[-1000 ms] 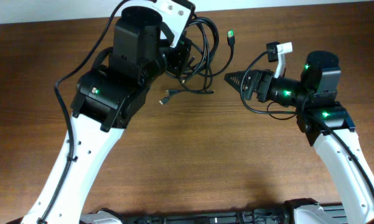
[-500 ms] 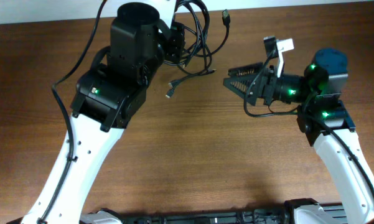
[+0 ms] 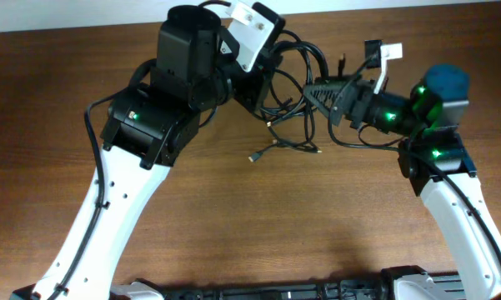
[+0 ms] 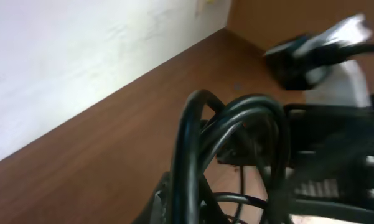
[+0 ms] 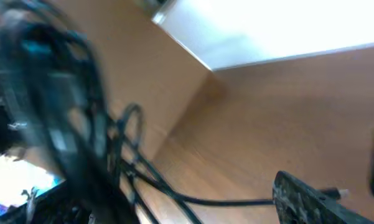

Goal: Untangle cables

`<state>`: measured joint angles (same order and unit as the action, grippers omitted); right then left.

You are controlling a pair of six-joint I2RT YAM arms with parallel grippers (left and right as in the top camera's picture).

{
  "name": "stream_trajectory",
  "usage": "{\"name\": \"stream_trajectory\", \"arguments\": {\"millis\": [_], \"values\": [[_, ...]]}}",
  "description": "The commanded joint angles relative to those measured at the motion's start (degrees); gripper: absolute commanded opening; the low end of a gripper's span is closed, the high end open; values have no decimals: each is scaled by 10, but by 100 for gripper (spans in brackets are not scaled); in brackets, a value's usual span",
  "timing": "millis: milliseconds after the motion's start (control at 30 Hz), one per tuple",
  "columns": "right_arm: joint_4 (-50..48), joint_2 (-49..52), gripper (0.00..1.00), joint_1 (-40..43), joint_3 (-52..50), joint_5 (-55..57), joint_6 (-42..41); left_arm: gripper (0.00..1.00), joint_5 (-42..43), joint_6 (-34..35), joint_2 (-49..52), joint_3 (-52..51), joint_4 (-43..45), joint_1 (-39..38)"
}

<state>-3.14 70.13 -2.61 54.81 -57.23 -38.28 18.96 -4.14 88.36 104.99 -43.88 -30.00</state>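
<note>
The cables (image 3: 293, 100) are thin black cords in a tangled bundle above the back middle of the table. Loose plug ends trail forward (image 3: 255, 156). My left gripper (image 3: 254, 83) is shut on the bundle's left side and holds it up in the air. In the left wrist view the cable loops (image 4: 236, 137) fill the lower middle of the frame just above the jaws (image 4: 174, 202). My right gripper (image 3: 310, 87) points left, looks open, and its tips are at the bundle's right side. The right wrist view is blurred. It shows cables (image 5: 127, 155) on the left and one finger (image 5: 302, 196) with a cord running up to it.
A white camera bracket sticks up on the right gripper. The table's back edge and the pale wall (image 3: 400, 7) are just behind the cables. Bare brown tabletop (image 3: 275, 225) lies in front.
My left gripper has swung right and forward with the bundle, bringing it toward the right gripper. My right gripper has risen, so its tips now meet the cables.
</note>
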Motion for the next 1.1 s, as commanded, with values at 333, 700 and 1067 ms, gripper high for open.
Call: {"name": "stream_trajectory", "arguments": {"millis": [333, 700, 1067], "values": [[103, -3, 88, 6, 1, 27, 90, 0, 41, -55, -34, 8, 55, 2], [-103, -3, 82, 27, 2, -72, 14, 0, 59, -125, -32, 8, 9, 2], [-187, -3, 4, 27, 1, -142, 14, 61, 52, -124, -32, 8, 13, 2]]}}
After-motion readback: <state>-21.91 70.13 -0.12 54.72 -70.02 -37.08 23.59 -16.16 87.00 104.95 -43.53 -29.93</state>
